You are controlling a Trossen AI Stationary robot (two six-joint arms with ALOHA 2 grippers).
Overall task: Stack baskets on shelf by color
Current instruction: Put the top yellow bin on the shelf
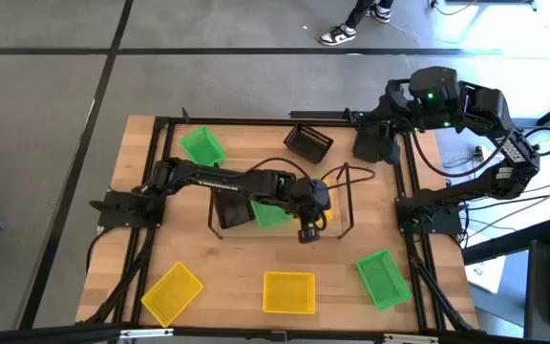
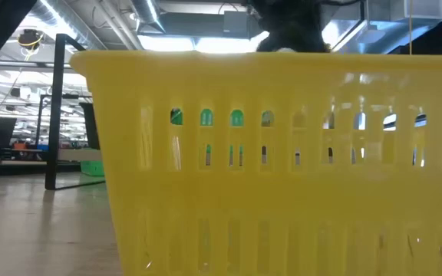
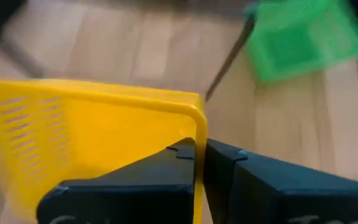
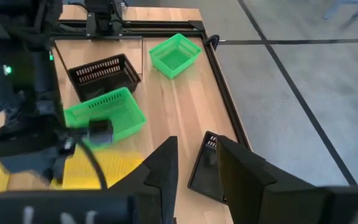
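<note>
My left gripper (image 1: 308, 229) reaches over the right end of the wire shelf (image 1: 349, 174) and is shut on a yellow basket (image 3: 92, 130). A black basket (image 1: 229, 205) and a green basket (image 1: 270, 214) sit side by side in the shelf. Another black basket (image 1: 308, 141) lies at the far edge, below my open right gripper (image 4: 197, 165), which is raised at the far right corner and holds nothing. Loose on the table are a green basket (image 1: 201, 145) at the far left, two yellow baskets (image 1: 171, 291) (image 1: 288, 291) near the front, and a green basket (image 1: 384, 278) at the front right. My left gripper pinches the yellow basket's wall just under the rim (image 3: 199, 134), close to a corner, with one finger on each side of the wall. The fingers slant down from the table's left. The basket sits tilted in the hold; whether its bottom touches the shelf, I cannot tell.
A black metal frame (image 1: 256, 121) runs around the tabletop. The front yellow basket (image 2: 282, 153) fills the low view. A person's shoes (image 1: 337, 35) show on the floor beyond the far edge. Bare wood lies between the shelf and the front baskets.
</note>
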